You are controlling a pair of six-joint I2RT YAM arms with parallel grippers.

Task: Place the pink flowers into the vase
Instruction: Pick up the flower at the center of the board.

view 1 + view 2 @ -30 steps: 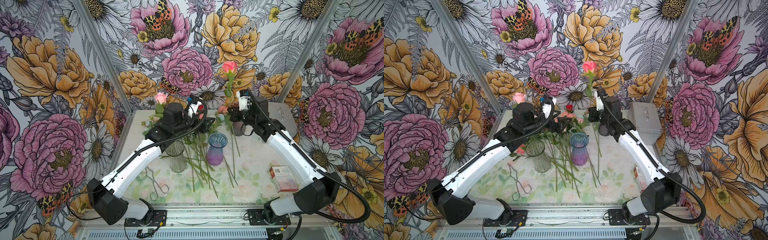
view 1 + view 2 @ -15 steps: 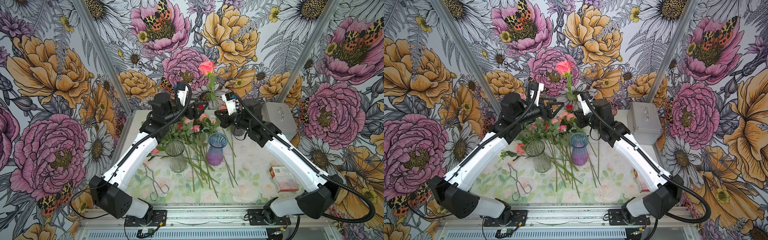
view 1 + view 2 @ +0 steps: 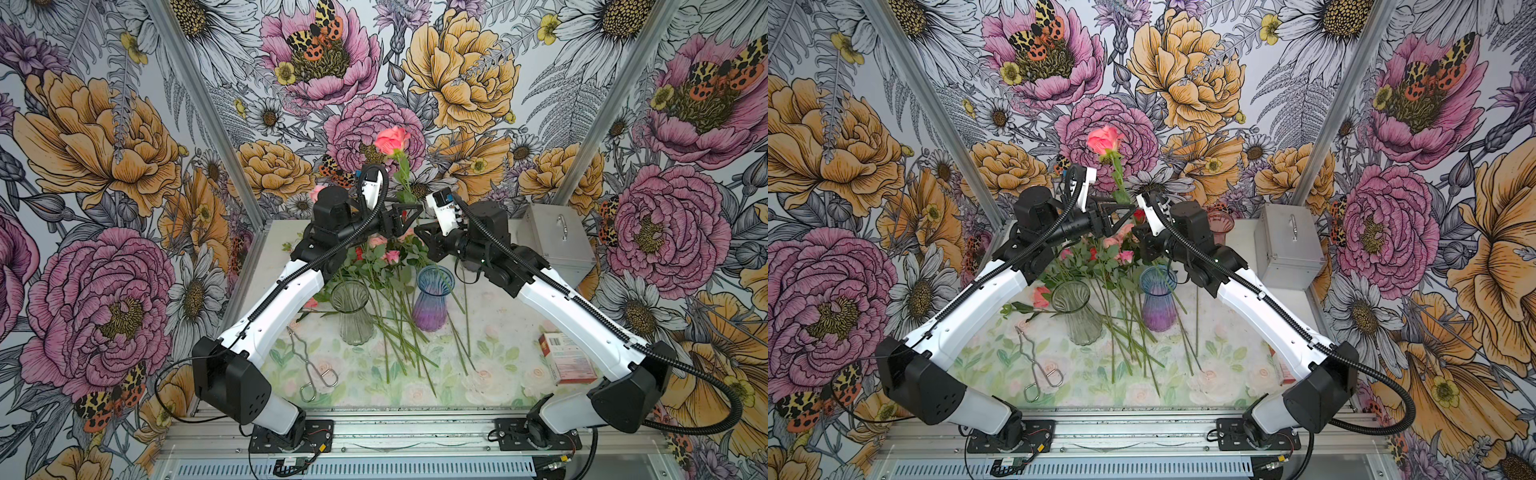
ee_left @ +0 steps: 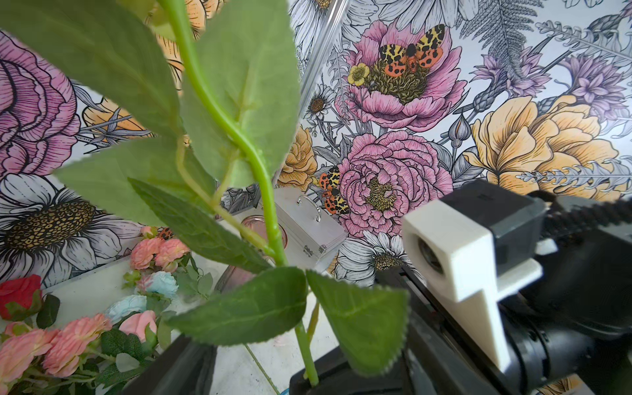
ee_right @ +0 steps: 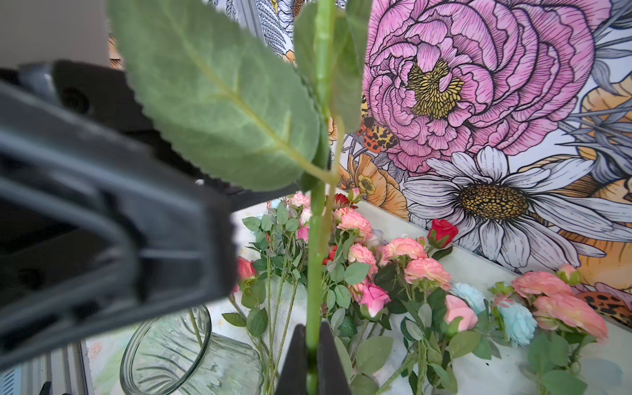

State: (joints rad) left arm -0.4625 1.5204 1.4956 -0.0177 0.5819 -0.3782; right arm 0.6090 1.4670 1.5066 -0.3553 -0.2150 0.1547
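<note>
Two vases stand nearest on the bench, a clear vase and a purple vase, with loose stems fanned between them. Beyond them the other pink flowers lie in a heap with red and pale blue blooms.

Above that heap the right hand is clamped on the stem of one pink rose. Its long axis stands nearly upright, bloom at the top. The left hand comes at that stem sideways from the robot's left, just beside the right hand's grip. Its jaws are apart with the stem at the gap (whether they touch it I cannot tell). Both hands are about equally near, so a handover looks likely, and it turns on the left jaws straddling the upright stem squarely.

A second ago the left hand was a little lower and wider apart, and the rose has since been carried toward it.
</note>
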